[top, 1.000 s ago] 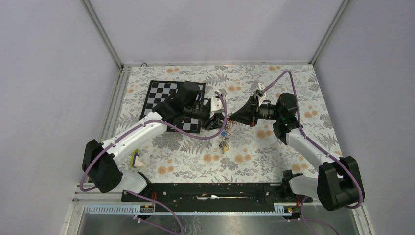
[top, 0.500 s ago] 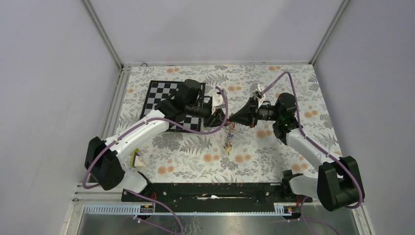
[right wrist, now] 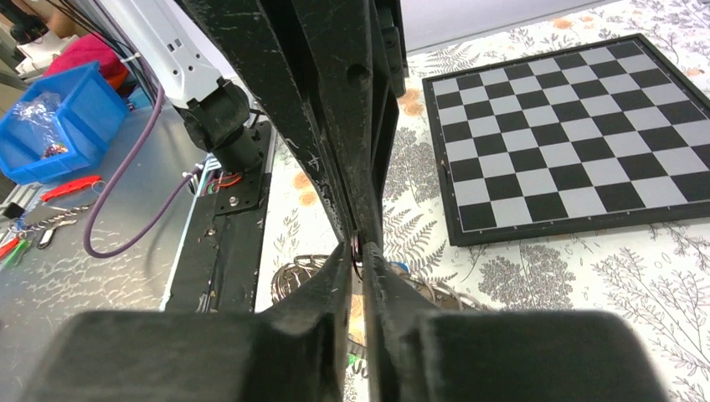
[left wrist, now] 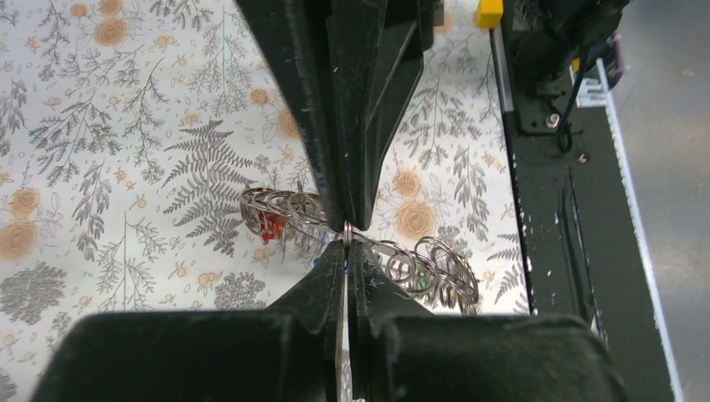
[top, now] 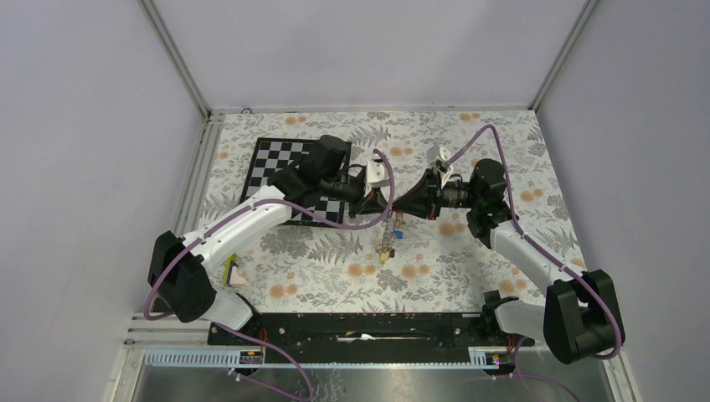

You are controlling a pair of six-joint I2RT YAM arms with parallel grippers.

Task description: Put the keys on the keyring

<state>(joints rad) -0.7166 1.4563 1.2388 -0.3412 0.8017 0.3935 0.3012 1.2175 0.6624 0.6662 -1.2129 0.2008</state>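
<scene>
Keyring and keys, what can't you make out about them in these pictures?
Top view: the keyring under the two grippers is too small to count keys; only a blue and a yellow key show.
Left wrist: left gripper and right gripper cover the pinched spot; rings hide key heads, bar a red key.
Right wrist: the right gripper's fingers block the keyring's middle, and its body cuts off the rest.

Right pincer [right wrist: 358, 251] starts letting go of keyring [right wrist: 295, 270] beside chessboard [right wrist: 569, 126].

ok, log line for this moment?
left gripper: shut on keyring | right gripper: starting to open at keyring | keyring: hanging below both
</scene>
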